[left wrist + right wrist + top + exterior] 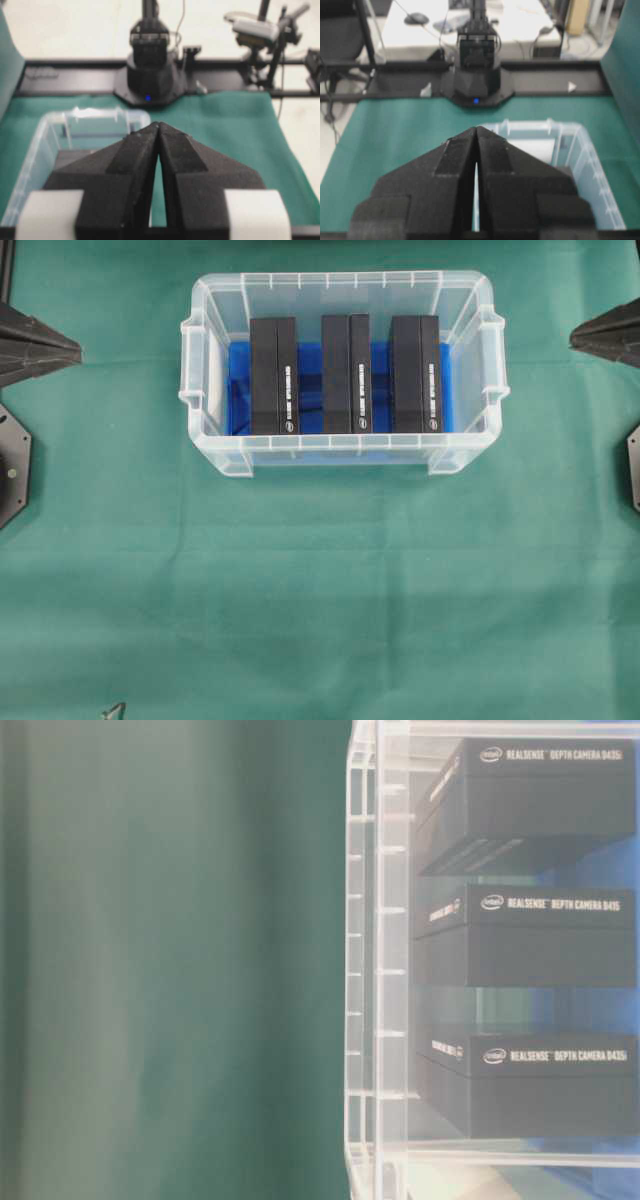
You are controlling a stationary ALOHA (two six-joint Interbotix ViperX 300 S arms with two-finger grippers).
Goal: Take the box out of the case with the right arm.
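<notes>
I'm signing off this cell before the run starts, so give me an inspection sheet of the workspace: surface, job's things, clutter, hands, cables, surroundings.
Surface: green cloth, flat and whole.
Job's things: clear case lined blue, holding three black boxes side by side with gaps between.
Clutter: small dark object at the cloth's lower edge, unclear what.
Hands: left hand shut, right hand shut, both empty and outside the case.
Cables: some beyond the table.
Surroundings: camera stand, desk with mouse.
</notes>
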